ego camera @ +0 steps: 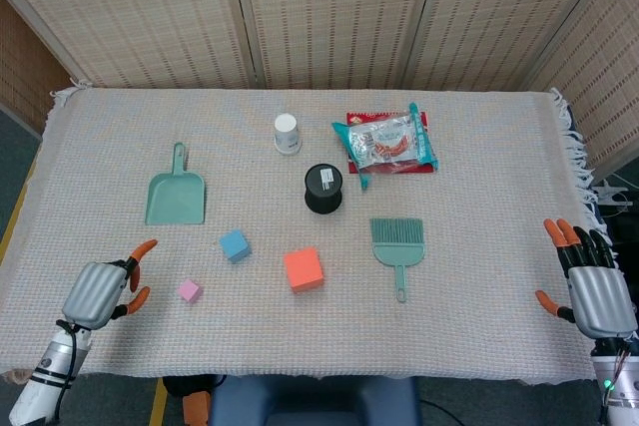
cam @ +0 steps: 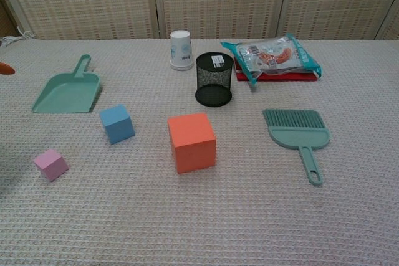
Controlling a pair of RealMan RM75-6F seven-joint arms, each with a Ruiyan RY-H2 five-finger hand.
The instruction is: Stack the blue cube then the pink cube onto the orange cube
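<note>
Nothing stacked yet; blue cube (ego camera: 235,244) sits left of orange cube (ego camera: 303,269), pink cube (ego camera: 189,291) nearer left hand (ego camera: 100,292), fingers spread, empty; right hand (ego camera: 591,284) spread, idle; next, reach for blue.

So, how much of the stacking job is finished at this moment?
Nothing is stacked yet. The blue cube, pink cube and orange cube all sit apart on the table cloth. In hand: the left hand is over the cloth near the pink cube, holding nothing; the right hand waits at the right edge, fingers spread. Left to do: put blue on orange, then pink on top.
</note>
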